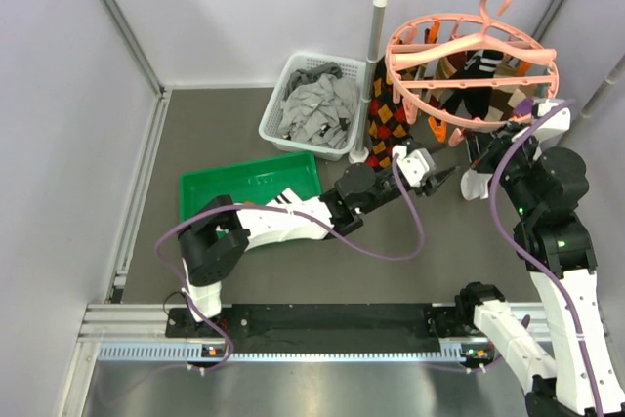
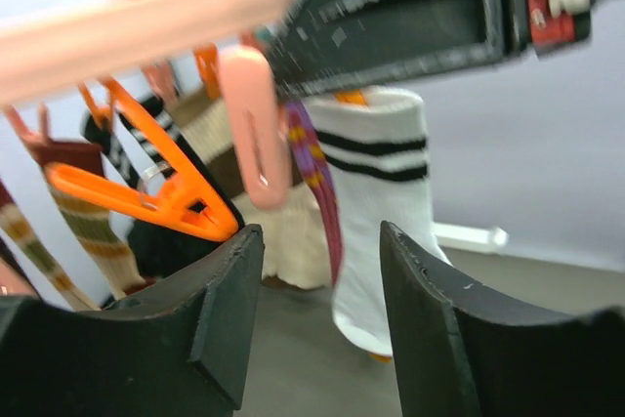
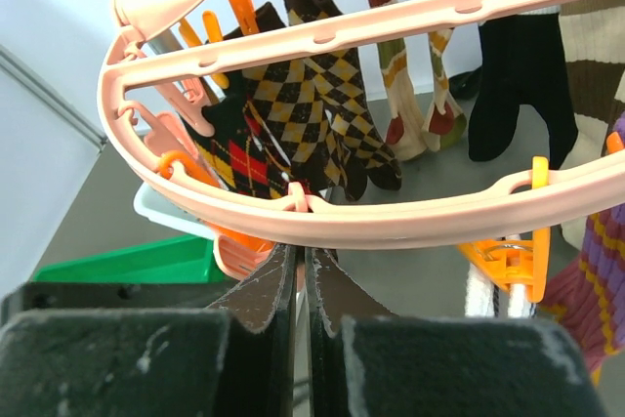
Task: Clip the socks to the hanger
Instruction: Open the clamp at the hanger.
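The salmon-pink ring hanger hangs from the rail, with several socks clipped round it. A white sock with black stripe bands hangs at its near rim; it also shows in the left wrist view. My left gripper is open and empty, its jaws just short of that sock, beside a pink clip and an orange clip. My right gripper sits under the hanger rim, its jaws pressed on a pink clip. An orange clip holds the white sock.
Red-black-yellow argyle socks hang on the hanger's left side. A white basket with grey garments stands at the back. A green tray lies behind the left arm. The white rail stand rises beside the basket.
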Robot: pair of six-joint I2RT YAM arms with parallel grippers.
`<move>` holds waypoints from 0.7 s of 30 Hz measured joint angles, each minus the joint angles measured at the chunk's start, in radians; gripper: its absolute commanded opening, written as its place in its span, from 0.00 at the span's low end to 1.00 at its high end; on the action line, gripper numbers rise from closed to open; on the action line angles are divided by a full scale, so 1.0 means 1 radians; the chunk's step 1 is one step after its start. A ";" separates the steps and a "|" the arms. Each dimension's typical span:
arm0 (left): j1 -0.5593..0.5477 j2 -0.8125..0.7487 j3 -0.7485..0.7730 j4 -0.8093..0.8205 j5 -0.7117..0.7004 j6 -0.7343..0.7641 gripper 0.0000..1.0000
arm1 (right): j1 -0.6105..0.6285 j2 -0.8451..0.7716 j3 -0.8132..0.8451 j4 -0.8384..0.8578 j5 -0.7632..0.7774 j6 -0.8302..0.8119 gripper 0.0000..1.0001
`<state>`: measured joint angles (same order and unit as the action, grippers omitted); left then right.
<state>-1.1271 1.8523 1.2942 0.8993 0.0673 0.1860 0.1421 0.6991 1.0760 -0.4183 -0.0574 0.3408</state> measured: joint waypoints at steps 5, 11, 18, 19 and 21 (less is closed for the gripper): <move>0.000 0.004 0.041 0.020 -0.035 0.040 0.52 | 0.000 -0.005 0.000 0.000 0.000 0.000 0.00; 0.000 0.007 0.072 0.028 -0.047 0.054 0.47 | 0.000 -0.005 0.000 -0.001 0.000 -0.006 0.00; 0.000 0.032 0.101 0.028 -0.054 0.054 0.43 | 0.000 -0.005 0.004 -0.002 -0.006 -0.007 0.00; 0.000 0.038 0.103 0.028 -0.055 0.054 0.42 | 0.000 -0.005 0.006 -0.001 -0.008 -0.007 0.00; 0.000 0.049 0.105 0.023 -0.060 0.055 0.40 | 0.000 -0.006 0.007 -0.001 -0.012 -0.007 0.00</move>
<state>-1.1267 1.9011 1.3991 0.9226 0.0071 0.2413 0.1421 0.6933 1.0832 -0.4194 -0.0692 0.3340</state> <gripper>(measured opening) 0.426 0.012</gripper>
